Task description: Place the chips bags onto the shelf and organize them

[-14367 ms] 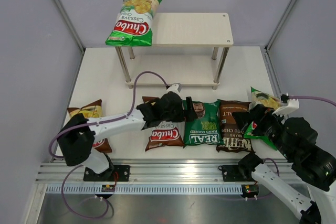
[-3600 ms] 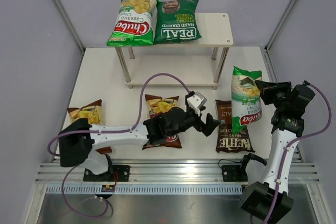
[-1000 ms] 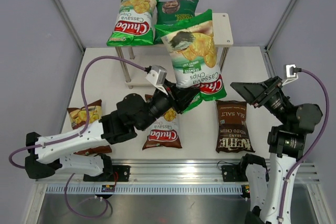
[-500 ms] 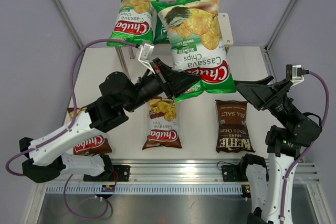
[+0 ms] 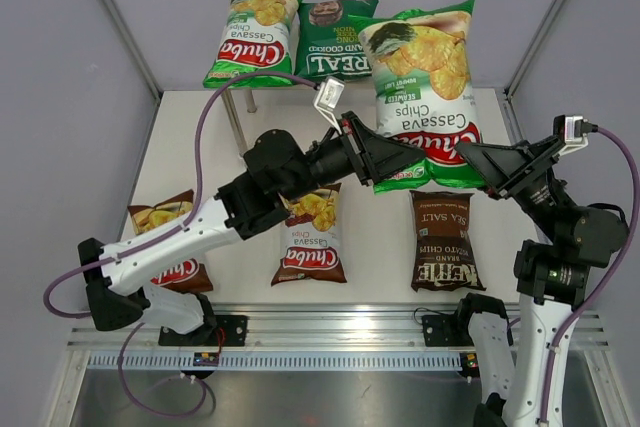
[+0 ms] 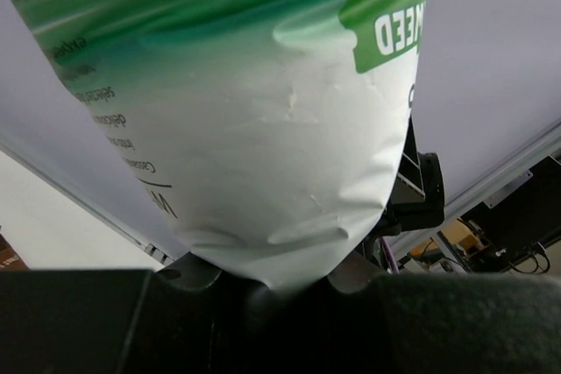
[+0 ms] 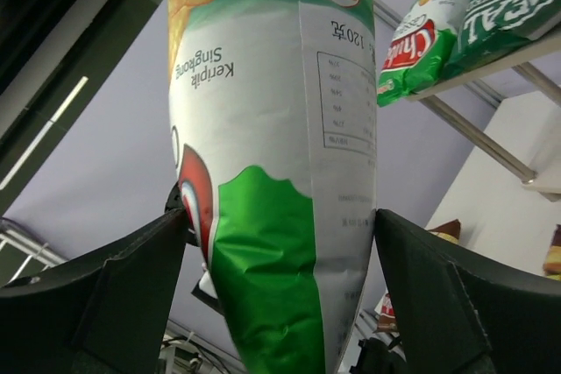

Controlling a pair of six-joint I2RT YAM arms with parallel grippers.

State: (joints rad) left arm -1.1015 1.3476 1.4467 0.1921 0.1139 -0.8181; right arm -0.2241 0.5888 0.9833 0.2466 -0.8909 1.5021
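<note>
Shelf [image 5: 234, 119] boards carry a light-green Chuba bag [image 5: 255, 37] at the top tier's left end and the REAL bag [image 5: 335, 39] beside it. The second light-green Chuba bag [image 5: 425, 77], over the REAL bag half a second ago, has swung across above the shelf's right end, so I judge the third placement close. The left gripper [image 5: 390, 157] clamps its left edge near the bottom. In front of the shelf's right end, the right gripper [image 5: 485, 165] has its fingers [image 7: 96, 304] spread wide either side of the bag, not pressing it.
</note>
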